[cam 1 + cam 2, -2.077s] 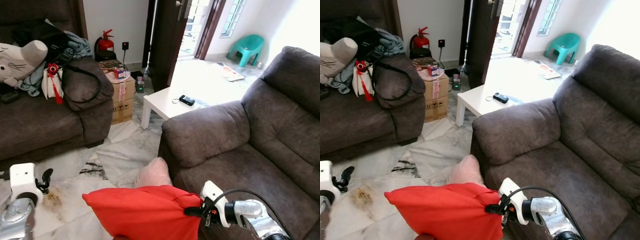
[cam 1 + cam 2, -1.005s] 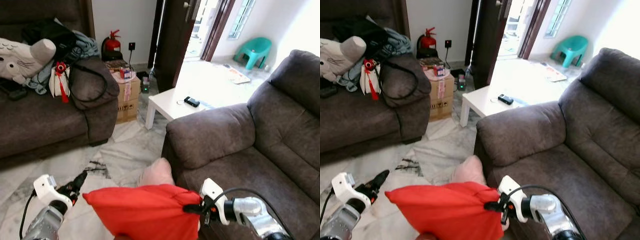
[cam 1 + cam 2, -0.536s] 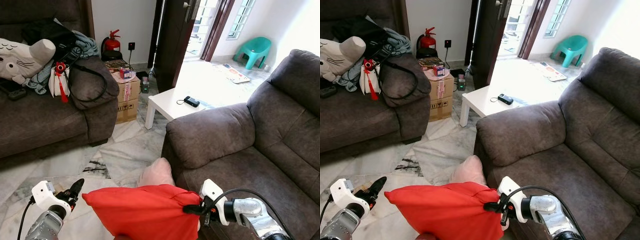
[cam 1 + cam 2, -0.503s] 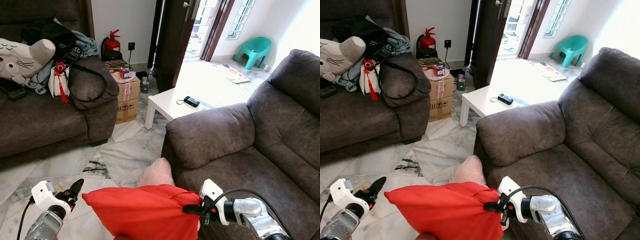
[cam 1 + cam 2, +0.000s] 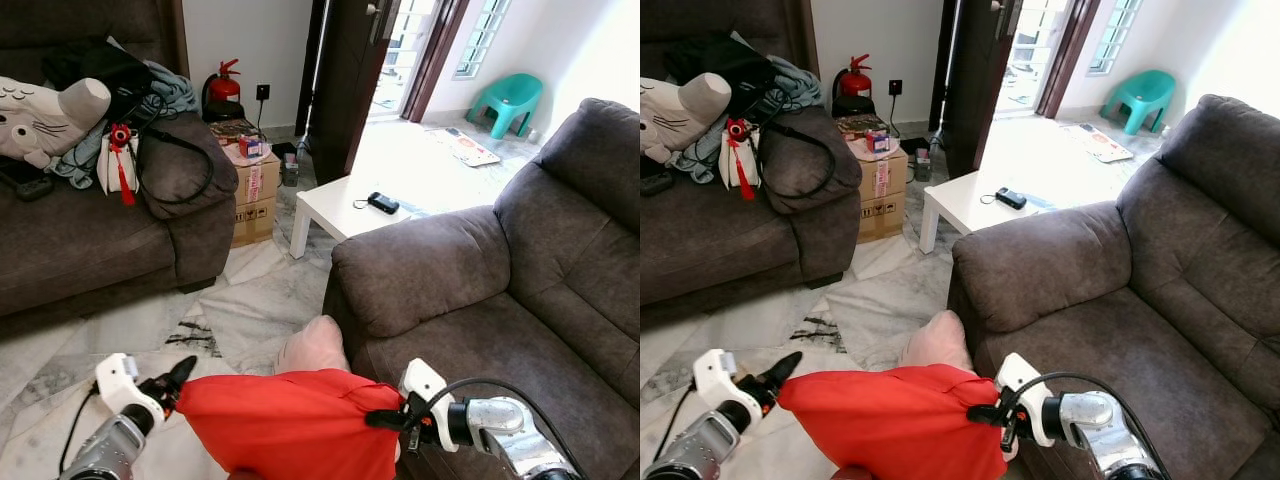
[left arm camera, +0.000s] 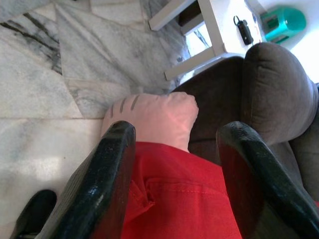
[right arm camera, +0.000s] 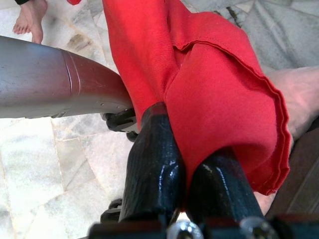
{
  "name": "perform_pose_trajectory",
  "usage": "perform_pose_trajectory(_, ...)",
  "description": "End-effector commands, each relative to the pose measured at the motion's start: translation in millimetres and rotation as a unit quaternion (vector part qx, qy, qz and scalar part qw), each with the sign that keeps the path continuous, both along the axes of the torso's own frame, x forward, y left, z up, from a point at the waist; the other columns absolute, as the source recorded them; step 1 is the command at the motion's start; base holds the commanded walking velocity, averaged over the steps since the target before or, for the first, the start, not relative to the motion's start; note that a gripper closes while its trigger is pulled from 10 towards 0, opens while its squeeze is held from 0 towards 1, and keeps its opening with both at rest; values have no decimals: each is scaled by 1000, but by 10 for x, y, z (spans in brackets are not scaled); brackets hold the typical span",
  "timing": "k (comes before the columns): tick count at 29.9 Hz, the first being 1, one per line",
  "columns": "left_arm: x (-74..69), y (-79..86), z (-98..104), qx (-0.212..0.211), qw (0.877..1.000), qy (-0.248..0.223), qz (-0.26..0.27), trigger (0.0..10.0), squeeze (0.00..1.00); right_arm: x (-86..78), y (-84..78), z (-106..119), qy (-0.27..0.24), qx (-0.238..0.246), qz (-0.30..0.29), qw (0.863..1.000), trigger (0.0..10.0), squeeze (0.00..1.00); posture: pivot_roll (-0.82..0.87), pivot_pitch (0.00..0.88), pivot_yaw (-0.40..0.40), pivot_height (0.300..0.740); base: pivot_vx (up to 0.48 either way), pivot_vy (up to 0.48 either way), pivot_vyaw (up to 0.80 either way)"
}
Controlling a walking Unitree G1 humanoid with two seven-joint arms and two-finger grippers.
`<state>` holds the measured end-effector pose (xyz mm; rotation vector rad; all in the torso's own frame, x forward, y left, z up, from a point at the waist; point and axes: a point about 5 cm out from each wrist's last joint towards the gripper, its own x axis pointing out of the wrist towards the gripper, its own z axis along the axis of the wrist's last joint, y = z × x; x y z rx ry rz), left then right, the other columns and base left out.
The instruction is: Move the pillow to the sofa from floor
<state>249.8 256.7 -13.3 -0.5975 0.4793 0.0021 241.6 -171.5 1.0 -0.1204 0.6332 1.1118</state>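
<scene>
Beside the sofa [image 5: 470, 300], our right gripper [image 5: 378, 419] pinches the red pillow [image 5: 290, 425] aloft, left gripper [image 5: 180, 375] spread at its far corner; next, we swing it onto the seat.

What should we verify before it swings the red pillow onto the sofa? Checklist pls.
1. Right gripper pinching red pillow edge: ok.
2. Left gripper at the pillow's other end, fingers open around it, not clamped: not ok.
3. Pillow off the floor: ok.
4. Sofa seat bare where it shows: ok.
5. Pink pillow beside the sofa arm, near the path: cannot tell if it interferes.
</scene>
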Motion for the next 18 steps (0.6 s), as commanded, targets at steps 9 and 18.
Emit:
perform_pose_trajectory(9,-44,-286,-136,-27,999,21,-23,10000,0,58,-62,96,-24,7,-14,1000,10000,0,195,0,-181,740,0,0,0)
perform_pose_trajectory(18,-60,-362,-77,-26,999,-32,-20,10000,0,48,-49,81,-22,8,-17,1000,10000,0,204,0,-176,740,0,0,0)
